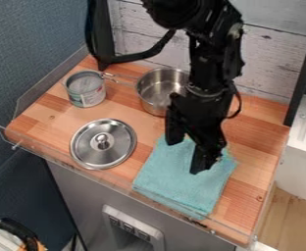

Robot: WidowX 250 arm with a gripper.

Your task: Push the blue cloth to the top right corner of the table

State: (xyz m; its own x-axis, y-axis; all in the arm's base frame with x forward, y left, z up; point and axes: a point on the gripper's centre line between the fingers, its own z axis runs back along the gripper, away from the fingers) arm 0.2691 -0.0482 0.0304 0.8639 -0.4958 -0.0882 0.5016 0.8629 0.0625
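Blue cloth (172, 184) lies beneath tool (186, 157), fingers parted.

Quantities on the counter (254, 142): one blue cloth (175, 181), one metal saucepan (157, 90), one round metal lid (103, 143), one can (86, 90). Total count: four items, comprising four kinds, one unit per kind.

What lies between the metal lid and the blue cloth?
Just a strip of bare wooden tabletop between the lid and the cloth, as the camera view shows.
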